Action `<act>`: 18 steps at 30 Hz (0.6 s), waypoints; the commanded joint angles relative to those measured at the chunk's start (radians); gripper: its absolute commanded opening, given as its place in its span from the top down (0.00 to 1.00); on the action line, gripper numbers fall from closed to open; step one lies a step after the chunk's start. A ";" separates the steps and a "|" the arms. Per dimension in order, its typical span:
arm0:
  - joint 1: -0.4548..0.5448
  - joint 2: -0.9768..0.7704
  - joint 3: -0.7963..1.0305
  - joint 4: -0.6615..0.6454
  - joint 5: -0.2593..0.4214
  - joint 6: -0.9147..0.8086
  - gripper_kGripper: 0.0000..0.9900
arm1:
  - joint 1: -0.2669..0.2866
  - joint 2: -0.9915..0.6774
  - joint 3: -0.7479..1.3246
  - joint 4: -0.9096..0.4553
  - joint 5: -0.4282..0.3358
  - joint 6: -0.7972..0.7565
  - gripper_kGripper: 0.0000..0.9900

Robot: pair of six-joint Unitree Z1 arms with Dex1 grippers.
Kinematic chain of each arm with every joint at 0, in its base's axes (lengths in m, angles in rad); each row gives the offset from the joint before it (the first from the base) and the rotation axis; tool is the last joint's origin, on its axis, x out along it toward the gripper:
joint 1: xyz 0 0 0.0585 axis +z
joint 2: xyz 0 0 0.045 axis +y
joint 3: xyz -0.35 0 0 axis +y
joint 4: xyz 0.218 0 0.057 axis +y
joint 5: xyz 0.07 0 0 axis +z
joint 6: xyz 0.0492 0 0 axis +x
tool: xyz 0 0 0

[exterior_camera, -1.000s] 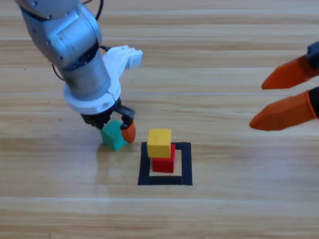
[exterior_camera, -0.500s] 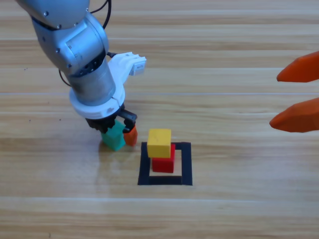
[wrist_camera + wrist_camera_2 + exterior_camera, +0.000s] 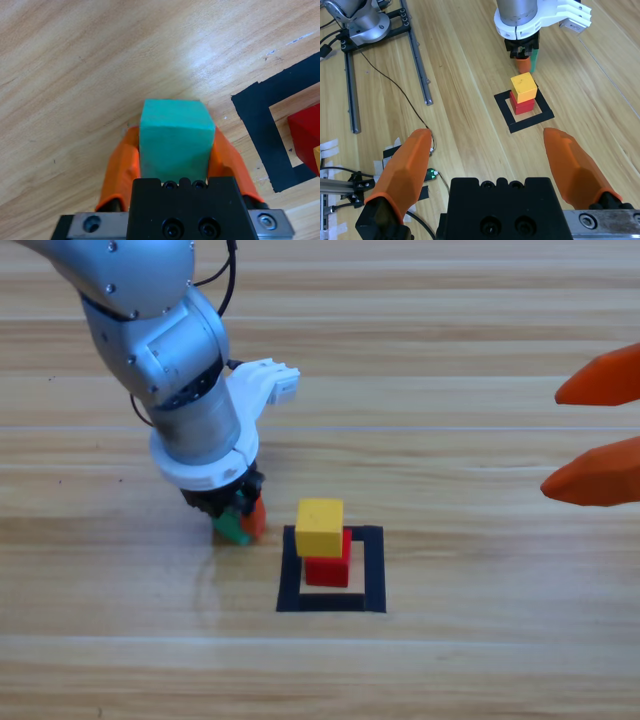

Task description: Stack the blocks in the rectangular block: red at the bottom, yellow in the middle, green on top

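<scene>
Table: pale wood planks (image 3: 480,640); the right wrist view also shows a metal rail frame (image 3: 415,55) and a thin black cable (image 3: 395,90) lying on it, far from the left gripper.
Left gripper (image 3: 240,524): down at the table, pointing steeply at it, jaws closed on the green cube.
Green (image 3: 175,137): sits between the two orange jaws, one jaw against each side face (its front face pokes out past the fingertips (image 3: 122,165)); in the high view only a corner of it shows under the wrist (image 3: 232,531).
Outline (image 3: 373,570): just beside the left gripper, on its right in the high view; two black corners show at the right of the left wrist view (image 3: 260,135).
Red (image 3: 328,570): inside the outline, near the held cube but apart from it.
Yellow (image 3: 319,527): on top of red, its near edge close to the left gripper's jaw without touching.
Right gripper (image 3: 600,435): at the picture's right edge, well apart from the stack, jaws spread wide with nothing between them (image 3: 490,155).
</scene>
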 commanded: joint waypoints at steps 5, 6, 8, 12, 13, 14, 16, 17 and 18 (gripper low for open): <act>0.009 -0.083 0.008 0.048 0.023 -0.125 0.98 | -0.017 0.024 0.016 -0.030 0.002 0.003 0.00; 0.010 -0.096 -0.023 0.078 0.023 -0.151 0.99 | -0.017 0.024 0.016 -0.030 0.002 0.003 0.00; 0.012 -0.103 -0.127 0.179 0.028 -0.210 1.00 | -0.017 0.024 0.017 -0.028 -0.001 0.003 0.00; 0.010 -0.090 -0.412 0.426 0.039 -0.349 1.00 | -0.017 0.030 0.016 -0.027 -0.003 0.003 0.00; 0.009 -0.077 -0.483 0.478 0.039 -0.378 1.00 | -0.017 0.030 0.016 -0.027 -0.003 0.003 0.00; 0.004 -0.059 -0.567 0.544 0.036 -0.406 1.00 | -0.017 0.032 0.016 -0.027 -0.003 0.003 0.00; -0.013 -0.011 -0.709 0.656 0.036 -0.463 1.00 | -0.017 0.032 0.016 -0.027 -0.003 0.003 0.00; -0.028 0.007 -0.750 0.687 0.036 -0.481 1.00 | -0.017 0.033 0.016 -0.027 -0.003 0.003 0.00; -0.039 0.021 -0.765 0.700 0.033 -0.499 1.00 | -0.017 0.033 0.016 -0.027 -0.003 0.003 0.00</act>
